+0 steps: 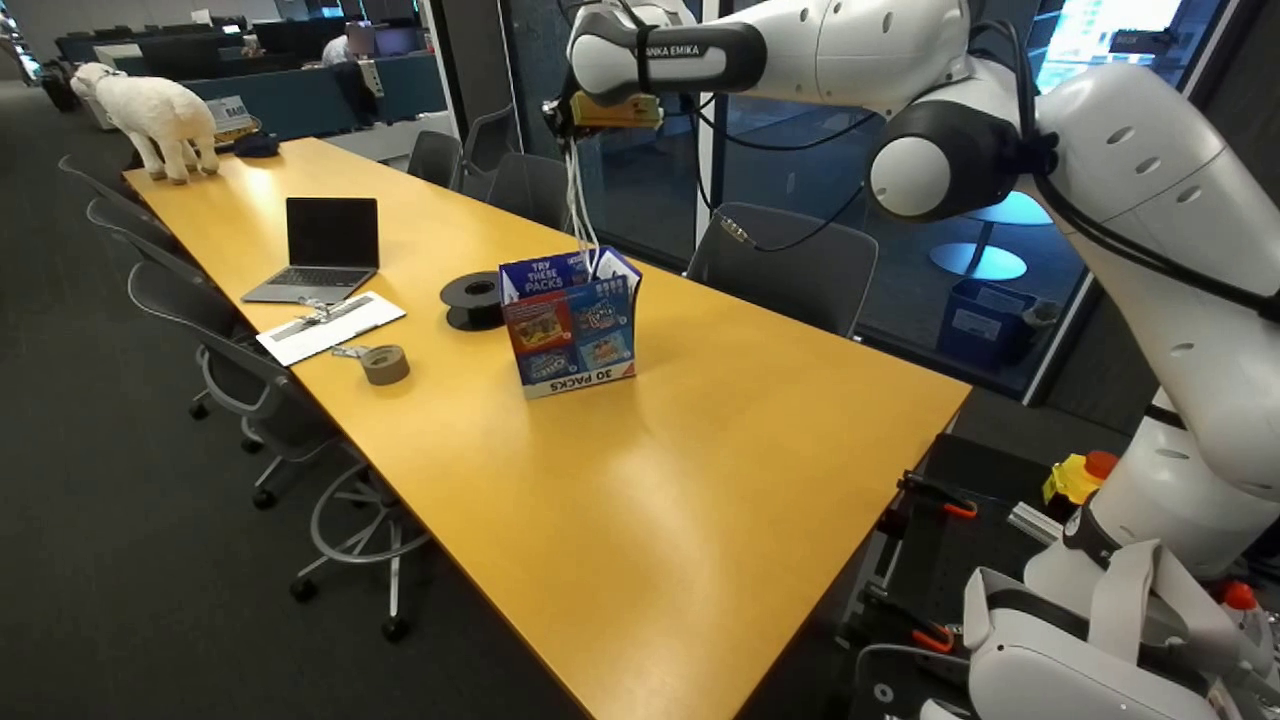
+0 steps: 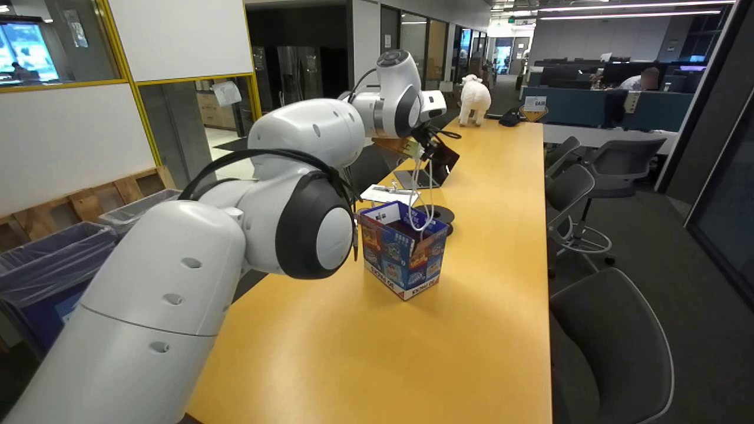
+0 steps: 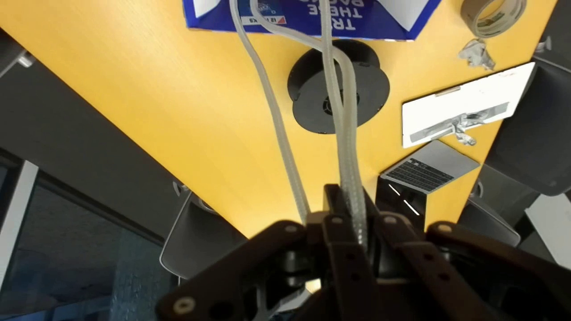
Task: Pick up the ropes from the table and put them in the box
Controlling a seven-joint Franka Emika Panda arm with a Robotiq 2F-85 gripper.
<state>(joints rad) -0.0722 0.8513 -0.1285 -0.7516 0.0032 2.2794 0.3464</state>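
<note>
Thin white ropes (image 1: 577, 200) hang from my gripper (image 3: 345, 196), whose jaws are shut on them high above the table (image 1: 640, 500). In the wrist view, the ropes (image 3: 279, 129) stretch away from the fingers, some pressed between them and one strand along their outer side. The blue printed box (image 1: 575, 335) stands upright with its top uncovered. In both exterior views, the ropes' lower loops (image 2: 432, 206) dip to the opening of the box (image 2: 394, 259); how deep they reach is hard to tell. My gripper (image 2: 427, 147) is above and slightly beyond the box in this exterior view.
Right behind the box is a black spool (image 1: 472, 300). A tape roll (image 1: 385, 365), a white clipboard (image 1: 335, 328) and an open laptop (image 1: 325, 250) lie along one side. A plush sheep (image 1: 150, 115) stands at the far end, and chairs (image 1: 790, 265) line the table.
</note>
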